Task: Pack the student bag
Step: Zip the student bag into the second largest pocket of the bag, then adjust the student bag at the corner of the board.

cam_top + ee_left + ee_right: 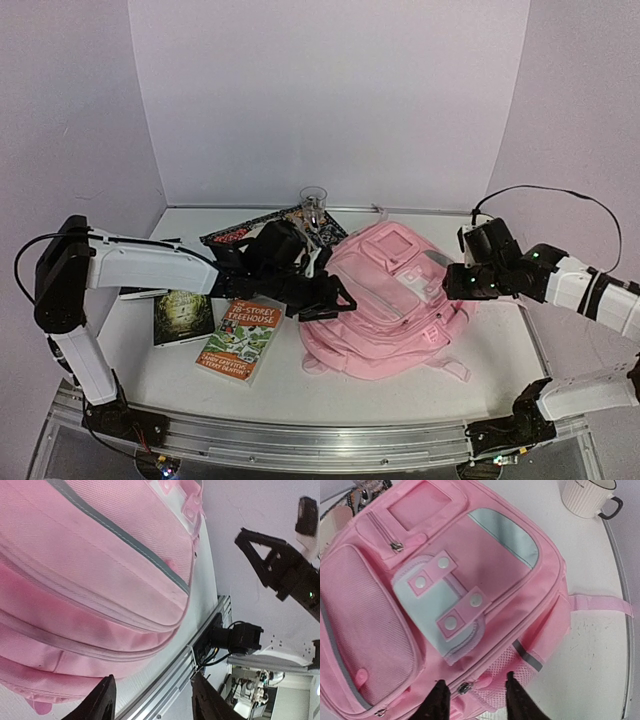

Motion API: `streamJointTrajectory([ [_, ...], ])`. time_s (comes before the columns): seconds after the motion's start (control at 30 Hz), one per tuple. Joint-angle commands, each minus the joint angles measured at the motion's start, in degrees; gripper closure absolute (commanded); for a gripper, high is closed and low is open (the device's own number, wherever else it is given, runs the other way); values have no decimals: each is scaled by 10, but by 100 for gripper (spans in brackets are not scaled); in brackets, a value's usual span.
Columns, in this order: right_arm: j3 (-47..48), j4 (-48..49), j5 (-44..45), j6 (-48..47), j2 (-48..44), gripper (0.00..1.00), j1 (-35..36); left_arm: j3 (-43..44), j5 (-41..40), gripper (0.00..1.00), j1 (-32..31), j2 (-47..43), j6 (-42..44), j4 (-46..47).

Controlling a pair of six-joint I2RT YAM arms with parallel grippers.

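The backpack (390, 300) lies closed on the table (490, 365), the books (238, 338) to its left not yet packed, and the left gripper (153, 677) and right gripper (474, 679) at its sides are both open and empty.

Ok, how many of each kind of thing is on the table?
Bags: 1, the pink student bag
Books: 3, the Treehouse book, the green book, the dark book behind the green book
Glasses: 1, the clear glass
Mugs: 1, the white mug
Placemats: 1, the patterned placemat
Plates: 1, the plate on the placemat
Total: 8
The left arm may hide more.
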Motion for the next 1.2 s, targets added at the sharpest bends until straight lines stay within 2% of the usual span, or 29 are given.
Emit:
streamJointTrajectory([
  [0.0, 8, -20, -34, -14, -39, 49, 1, 16, -44, 41, 49, -59, 71, -40],
  [0.1, -1, -19, -58, 13, -35, 35, 1, 2, -39, 36, 105, -62, 90, -51],
  [0.27, -19, -13, -64, 74, 4, 20, 1, 40, -44, 30, 152, -4, 156, -81],
  [0.47, -49, 30, -60, 130, 49, 12, 1, 131, -4, 30, 165, 126, 218, -88],
  [0.6, -58, 61, -44, 134, 78, 10, 0, 159, 53, 34, 161, 164, 223, -88],
  [0.77, -42, 96, -22, 116, 130, 9, -8, 149, 86, 44, 111, 161, 229, -83],
  [0.93, 15, 104, -5, 48, 179, 9, -33, 120, 91, 51, 29, 139, 199, -45],
  [1.07, 65, 98, 5, -7, 194, 8, -40, 120, 86, 50, -26, 126, 175, -16],
  [1.17, 83, 80, -12, -38, 184, 6, -40, 122, 69, 46, -44, 105, 170, -9],
])
